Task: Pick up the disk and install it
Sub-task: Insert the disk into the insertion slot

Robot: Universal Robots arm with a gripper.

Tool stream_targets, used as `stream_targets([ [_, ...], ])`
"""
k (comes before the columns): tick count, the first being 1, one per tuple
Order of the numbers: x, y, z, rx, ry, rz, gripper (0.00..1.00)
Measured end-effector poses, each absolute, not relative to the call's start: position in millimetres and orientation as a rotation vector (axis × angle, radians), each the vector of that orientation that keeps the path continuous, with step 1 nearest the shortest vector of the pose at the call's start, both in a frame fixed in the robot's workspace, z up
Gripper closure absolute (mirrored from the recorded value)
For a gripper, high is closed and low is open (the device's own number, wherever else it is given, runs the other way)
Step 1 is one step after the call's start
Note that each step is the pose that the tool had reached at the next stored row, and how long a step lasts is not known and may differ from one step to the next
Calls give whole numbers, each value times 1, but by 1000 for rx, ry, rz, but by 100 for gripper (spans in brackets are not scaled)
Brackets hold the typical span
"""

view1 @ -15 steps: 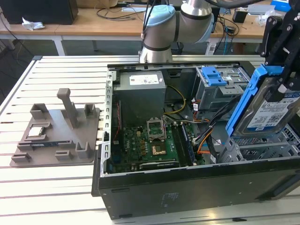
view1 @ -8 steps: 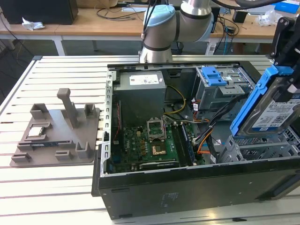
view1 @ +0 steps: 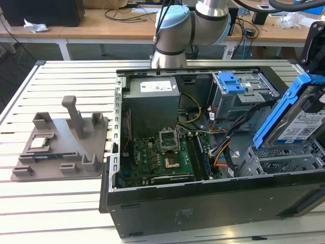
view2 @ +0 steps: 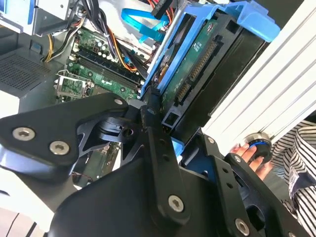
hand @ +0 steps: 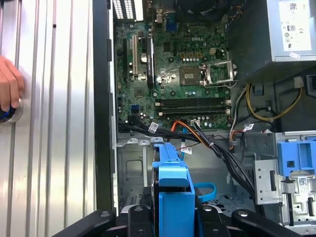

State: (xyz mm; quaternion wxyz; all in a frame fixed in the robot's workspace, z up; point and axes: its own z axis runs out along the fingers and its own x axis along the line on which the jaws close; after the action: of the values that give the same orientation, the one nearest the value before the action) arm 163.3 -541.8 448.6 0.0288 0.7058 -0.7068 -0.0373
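The disk [view1: 299, 119], a silver drive with a white-and-blue label in a blue plastic bracket, hangs tilted on edge over the open computer case [view1: 203, 213] at the exterior view's right. My gripper [view1: 317, 94] is shut on it from above. In the second wrist view the black fingers [view2: 153, 116] clamp the bracket's sides, and the disk [view2: 197, 64] shows its connector edge. In the first wrist view the disk [hand: 173, 192] sits between the gripper [hand: 173, 219] and a metal drive bay [hand: 133, 168] in the case floor.
Inside the case are a motherboard [view1: 162, 152], a power supply [view1: 152, 101], a drive cage with a blue bracket [view1: 233, 84] and loose cables [hand: 212, 143]. A grey fixture plate [view1: 61, 147] holds a small silver chip [view1: 39, 144]. A person's hand [hand: 7, 89] rests on a button.
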Motion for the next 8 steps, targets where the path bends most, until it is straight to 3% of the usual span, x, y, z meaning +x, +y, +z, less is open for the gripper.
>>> stream_targets([
  [8, 165, -545, 443, 2158, -2197, -119, 64],
])
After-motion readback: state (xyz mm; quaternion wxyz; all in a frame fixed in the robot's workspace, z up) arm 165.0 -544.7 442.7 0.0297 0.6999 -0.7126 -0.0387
